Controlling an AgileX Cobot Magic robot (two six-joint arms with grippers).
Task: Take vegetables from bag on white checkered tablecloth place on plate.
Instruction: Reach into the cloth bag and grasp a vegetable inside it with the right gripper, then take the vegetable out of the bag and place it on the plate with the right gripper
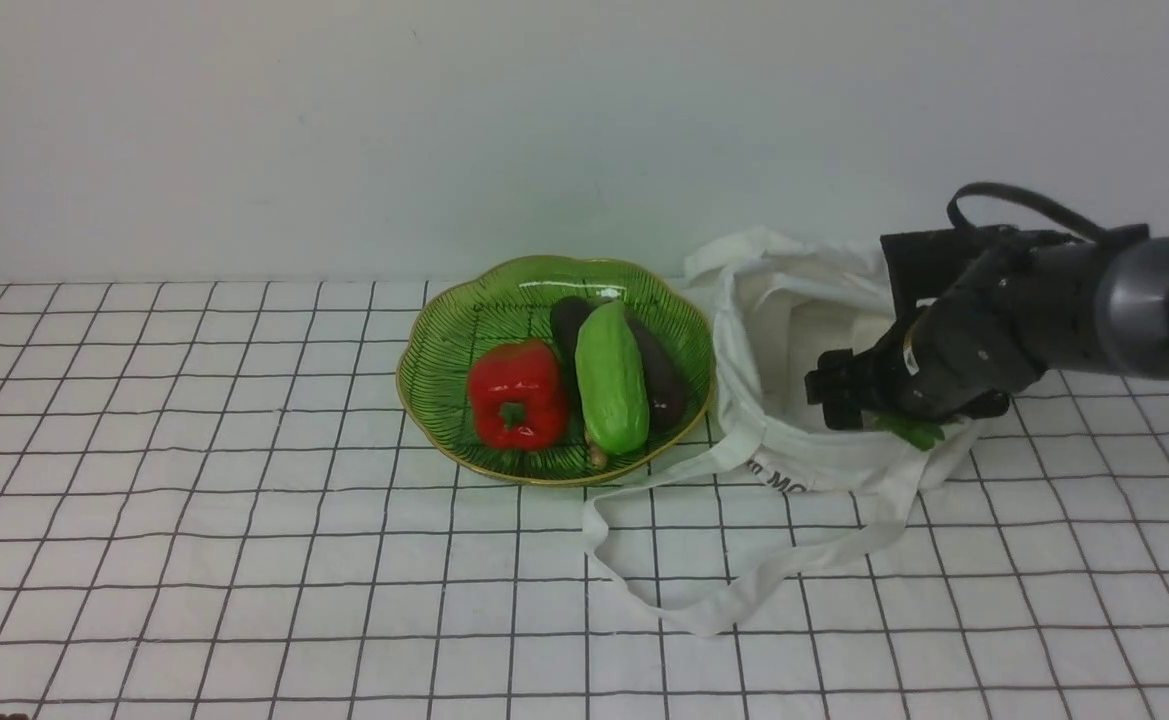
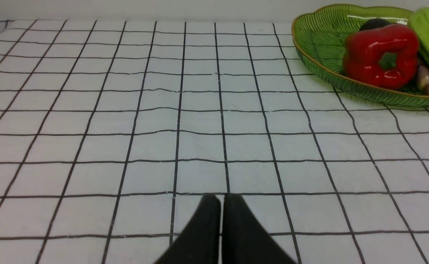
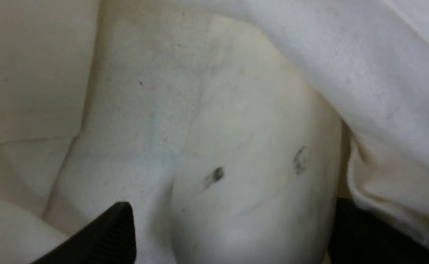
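Right wrist view: spread fingers (image 3: 104, 234) flank radish (image 3: 254, 165) inside bag (image 3: 364, 55).

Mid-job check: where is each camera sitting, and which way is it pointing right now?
Front: between the arms, facing forward over the tablecloth to the wall; shows the plate, bag and right arm.
Left wrist: low over the tablecloth, facing the plate; shut left hand shows.
Right wrist: inside the bag, close on the white radish; open right hand straddles it.
Shared: front and left wrist both show the plate with red bell pepper.
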